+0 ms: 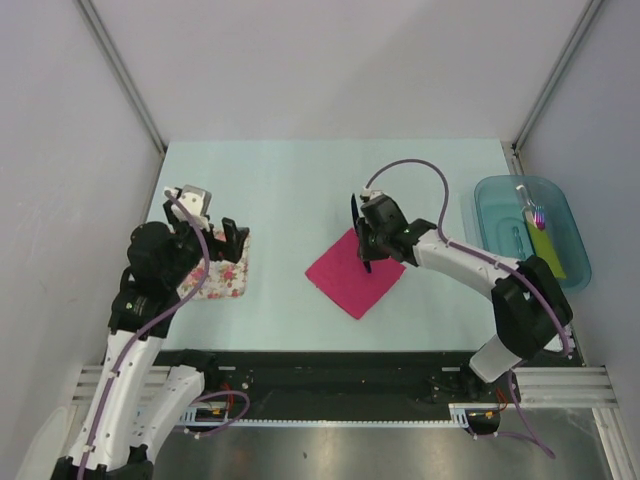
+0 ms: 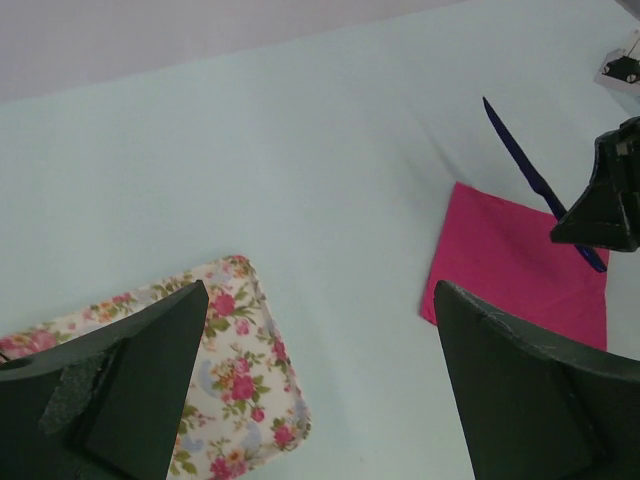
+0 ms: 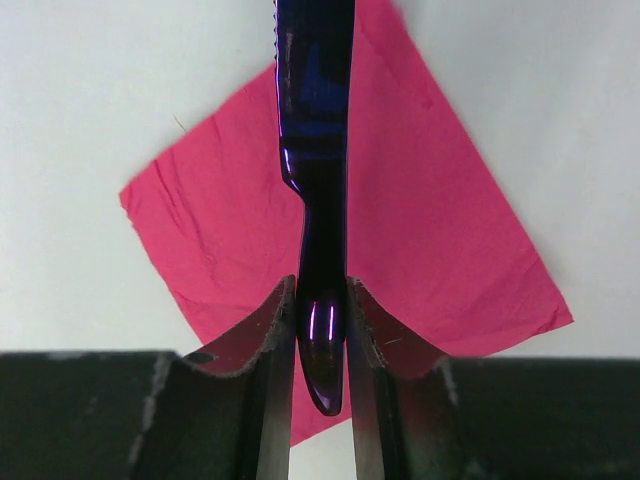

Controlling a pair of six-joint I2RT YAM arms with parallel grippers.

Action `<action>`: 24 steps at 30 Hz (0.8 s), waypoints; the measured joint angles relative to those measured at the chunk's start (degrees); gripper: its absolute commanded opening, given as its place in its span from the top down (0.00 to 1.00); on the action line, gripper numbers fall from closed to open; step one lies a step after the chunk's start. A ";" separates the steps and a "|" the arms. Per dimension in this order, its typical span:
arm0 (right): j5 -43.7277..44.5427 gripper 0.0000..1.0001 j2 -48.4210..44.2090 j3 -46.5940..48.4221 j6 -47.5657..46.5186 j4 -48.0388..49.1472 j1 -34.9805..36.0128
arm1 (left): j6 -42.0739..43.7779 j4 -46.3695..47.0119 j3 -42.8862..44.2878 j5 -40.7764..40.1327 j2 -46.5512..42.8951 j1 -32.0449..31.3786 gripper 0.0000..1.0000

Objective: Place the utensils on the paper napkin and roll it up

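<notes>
Our right gripper (image 3: 320, 292) pinches the blue knife (image 3: 315, 100) over the pink napkin (image 3: 430, 230). Our left gripper (image 2: 320, 292) hangs wide open, holding nothing.

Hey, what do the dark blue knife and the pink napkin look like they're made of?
Dark blue knife: glossy, with sharp bright glints and a blue-violet sheen; probably coated metal, though shiny plastic cannot be ruled out. Pink napkin: thin matte paper, judging by its fine creases and wrinkles.
</notes>
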 measured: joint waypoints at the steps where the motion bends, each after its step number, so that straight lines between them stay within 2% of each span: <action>1: 0.63 1.00 0.66 0.00 0.13 0.02 0.61 | -0.96 -0.46 0.00 0.09 0.46 0.20 0.00; 10: 5.31 1.00 10.16 2.51 3.30 -1.49 3.21 | -6.27 0.26 -4.13 0.79 1.33 0.52 0.01; 24: 4.61 0.99 14.14 6.62 8.72 -4.42 4.02 | -12.55 4.17 -8.22 0.98 0.72 0.57 0.00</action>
